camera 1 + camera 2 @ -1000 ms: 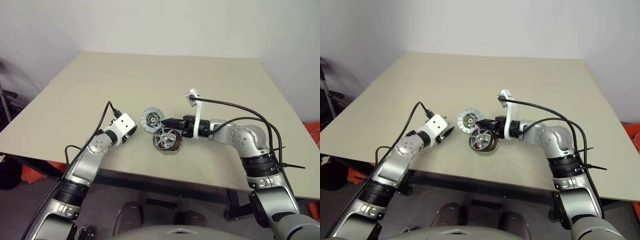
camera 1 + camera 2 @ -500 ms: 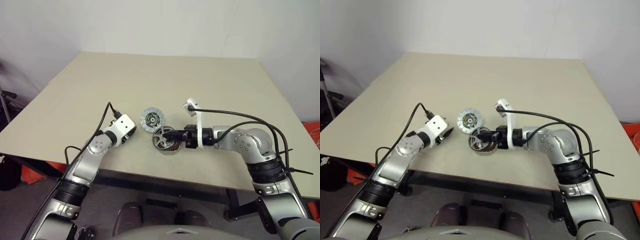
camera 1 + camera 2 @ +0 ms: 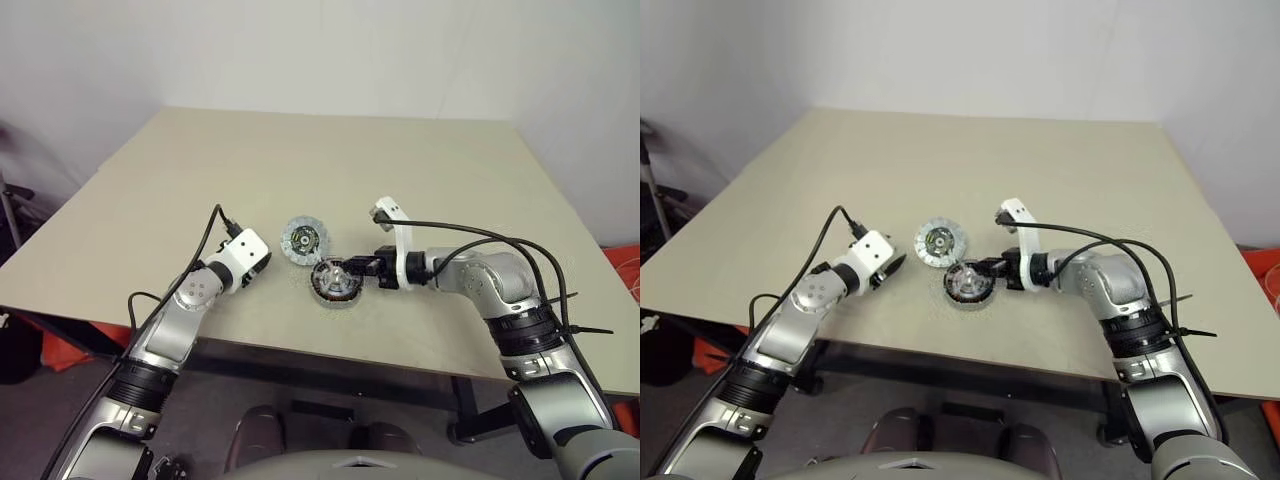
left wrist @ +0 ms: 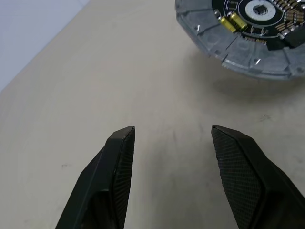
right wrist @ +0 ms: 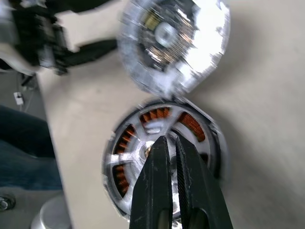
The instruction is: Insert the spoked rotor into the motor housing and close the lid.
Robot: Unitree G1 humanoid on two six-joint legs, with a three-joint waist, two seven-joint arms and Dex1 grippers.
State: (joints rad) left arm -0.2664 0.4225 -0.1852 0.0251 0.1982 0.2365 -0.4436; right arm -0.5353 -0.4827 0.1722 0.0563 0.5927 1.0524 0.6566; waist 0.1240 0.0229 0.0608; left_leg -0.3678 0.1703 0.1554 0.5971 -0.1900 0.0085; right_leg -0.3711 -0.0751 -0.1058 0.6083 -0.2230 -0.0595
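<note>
The beige tabletop (image 3: pixel 300 160) carries everything, and the motor housing (image 3: pixel 335 281) is our landmark, lying flat near the front edge with its open face up, axis straight up off the surface. Seated in it is the spoked rotor (image 5: pixel 164 148), also flat, its wide silver spokes crossing over the copper windings that glow through the cut-outs. That detail comes from the right wrist view; from the head views the pair reads as one dark round puck with a bright hub.

Just beyond the housing, toward the back and the robot's left, lies the lid (image 3: pixel 304 240), flat on the tabletop with its dark centre facing up, rim to rim with the housing in the head views. The left wrist view gives the lid's ribbed rim and little yellow parts on a dark board, something the head views cannot resolve.

The right hand (image 5: pixel 170 143) comes in from the housing's right, pointing down and across at its hub; its two black fingers are pressed nearly together, tips over the rotor's centre, gripping nothing visible.

The left hand (image 4: pixel 174 138) sits to the housing's left, fingers parted wide and empty over bare tabletop, aimed toward the lid.
</note>
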